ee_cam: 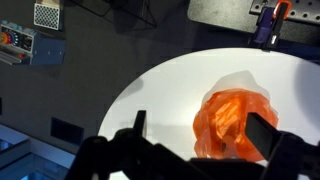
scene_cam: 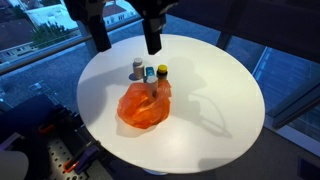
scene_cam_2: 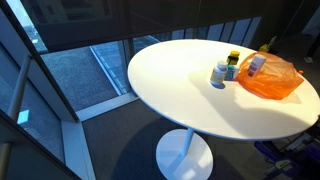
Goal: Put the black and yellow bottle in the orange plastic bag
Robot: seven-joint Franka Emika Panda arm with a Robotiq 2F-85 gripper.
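1. Wrist view shows the claw [ee_cam: 200, 128] spread wide and holding nothing, with its fingers framing the bag [ee_cam: 232, 122] below.
2. In an exterior view the bottle [scene_cam: 162, 72], black with a yellow cap, stands upright on the desk [scene_cam: 225, 95]. It is just behind the bag, beside two other bottles [scene_cam: 138, 68], and not yet in the bag.
3. The bag lies slumped and crumpled close to the bottles, so the carry should be short. I cannot tell how wide its mouth gapes.
4. The arm hangs from above, well clear of the desk, with the claw pointing down.
5. The wide spread probably suits dropping around the bottle, though its neighbours crowd it on one side.
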